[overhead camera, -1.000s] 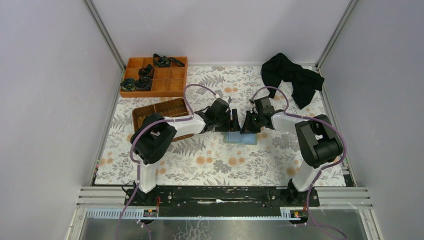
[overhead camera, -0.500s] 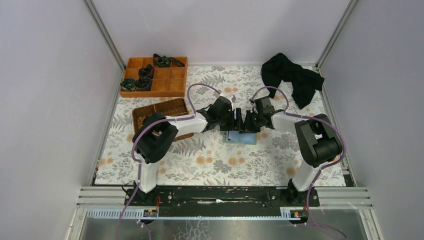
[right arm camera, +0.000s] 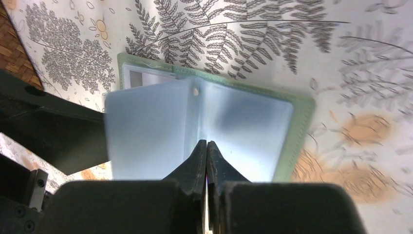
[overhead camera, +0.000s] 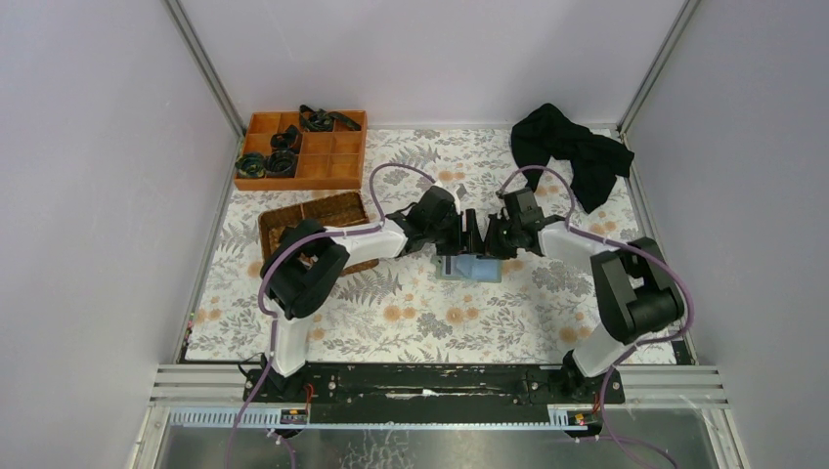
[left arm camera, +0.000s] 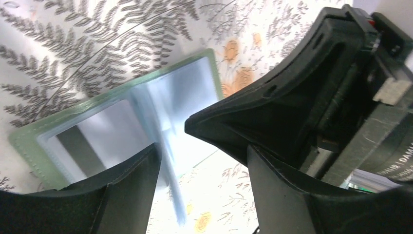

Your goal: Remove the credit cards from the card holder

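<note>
Item under inspection: thin folding card holder (overhead camera: pixel 475 270), grey-green outside and light blue inside. It lies open and flat on the fern-and-flower printed table cover (overhead camera: pixel 391 318), near the centre, between the two arms.

Left gripper (overhead camera: pixel 466 233): released, jaws standing apart. It is low over the left part of the card holder, with one clear inner leaf (left arm camera: pixel 168 187) rising just beside its left finger.

Right gripper (overhead camera: pixel 492 239): clenched, fingertips pressed together at the fold of the inner leaves. It cannot be told whether a leaf is caught between them. The leaf to its left (right arm camera: pixel 146 129) is raised and blurred.

Contents: a whitish card with a dark grey stripe (left arm camera: pixel 80 146) shows through a pocket of the left panel. Other cards cannot be made out.

Surroundings: an orange divided tray (overhead camera: pixel 332 161) at the far left, a brown wicker basket (overhead camera: pixel 327 210) nearer, a crumpled black cloth (overhead camera: pixel 572 151) at the far right. All are well apart from the card holder.
</note>
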